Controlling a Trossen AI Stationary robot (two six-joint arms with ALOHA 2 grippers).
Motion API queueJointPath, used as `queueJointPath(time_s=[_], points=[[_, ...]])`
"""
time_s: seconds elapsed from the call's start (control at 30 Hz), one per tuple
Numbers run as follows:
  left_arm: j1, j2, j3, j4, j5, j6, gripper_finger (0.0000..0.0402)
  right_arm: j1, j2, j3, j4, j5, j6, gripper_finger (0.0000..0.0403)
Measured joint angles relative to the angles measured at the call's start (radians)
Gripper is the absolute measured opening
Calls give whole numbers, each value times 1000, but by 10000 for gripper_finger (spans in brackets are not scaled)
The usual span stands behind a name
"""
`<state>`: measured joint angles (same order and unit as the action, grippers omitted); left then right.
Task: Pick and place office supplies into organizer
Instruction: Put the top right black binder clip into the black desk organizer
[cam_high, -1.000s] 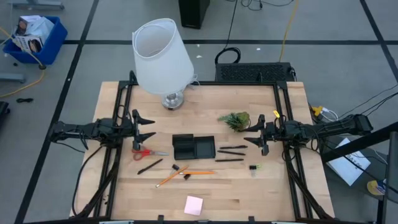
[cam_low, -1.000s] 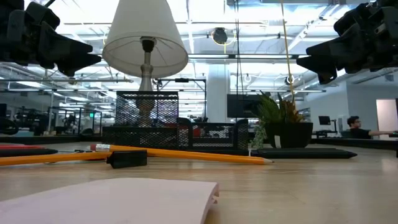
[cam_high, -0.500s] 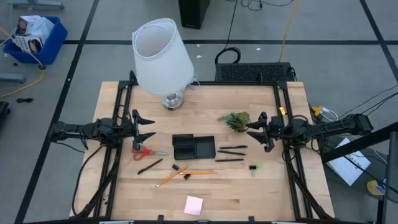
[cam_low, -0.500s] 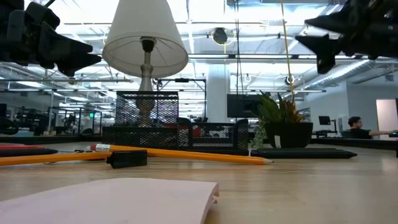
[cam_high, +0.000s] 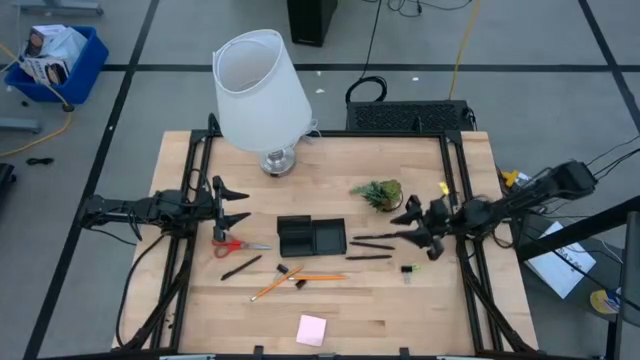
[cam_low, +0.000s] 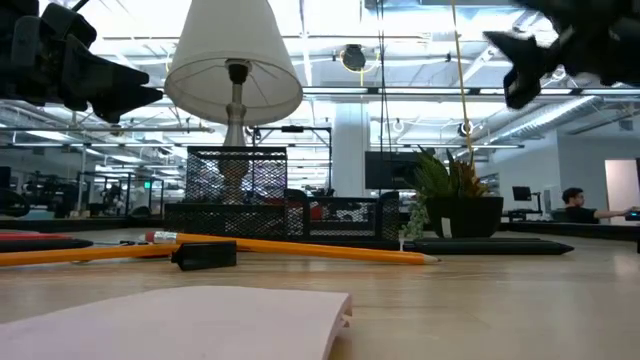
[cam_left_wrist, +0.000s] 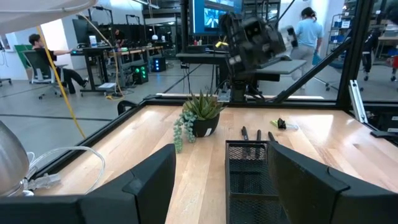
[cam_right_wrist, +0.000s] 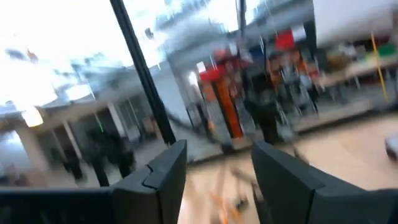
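Observation:
The black organizer (cam_high: 312, 237) sits mid-table. Around it lie red-handled scissors (cam_high: 238, 245), black pens (cam_high: 372, 240), orange pencils (cam_high: 300, 279), a pink sticky-note pad (cam_high: 311, 329) and a small black bit (cam_high: 408, 268). My left gripper (cam_high: 238, 206) hovers open and level, just on the far side of the scissors. In its wrist view the organizer (cam_left_wrist: 252, 177) lies ahead of it. My right gripper (cam_high: 417, 230) hangs open above the table, right of the pens, with nothing between its fingers (cam_right_wrist: 158, 180).
A big white lamp (cam_high: 262, 95) stands at the far left of the table. A small green plant (cam_high: 378, 193) stands on the far side of my right gripper. Black frame rails (cam_high: 185, 250) run along both side edges. People sit in the room beyond.
My right gripper has risen above the table, rolled about its own axis and tipped its fingers upward. It has also swung a little toward the table's near edge. Its fingers stay open. Nothing on the table has moved.

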<state>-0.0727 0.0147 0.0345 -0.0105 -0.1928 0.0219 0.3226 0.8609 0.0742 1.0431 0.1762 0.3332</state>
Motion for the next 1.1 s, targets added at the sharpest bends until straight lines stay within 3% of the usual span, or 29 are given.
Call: queueJointPath(time_s=[0.2, 0.4, 0.6, 0.77, 1.1], points=[[0, 0, 0, 4, 0, 0, 255, 99, 325, 169, 79, 59, 13, 173], [0, 0, 0, 12, 0, 0, 255, 172, 600, 428, 73, 61, -132, 172], [0, 0, 0, 13, 0, 0, 255, 161, 791, 715, -57, 61, -366, 170], [0, 0, 0, 13, 0, 0, 255, 152, 917, 866, -55, 59, -364, 171], [0, 0, 0, 13, 1, 0, 255, 101, 1082, 1057, -505, 185, -204, 155]])
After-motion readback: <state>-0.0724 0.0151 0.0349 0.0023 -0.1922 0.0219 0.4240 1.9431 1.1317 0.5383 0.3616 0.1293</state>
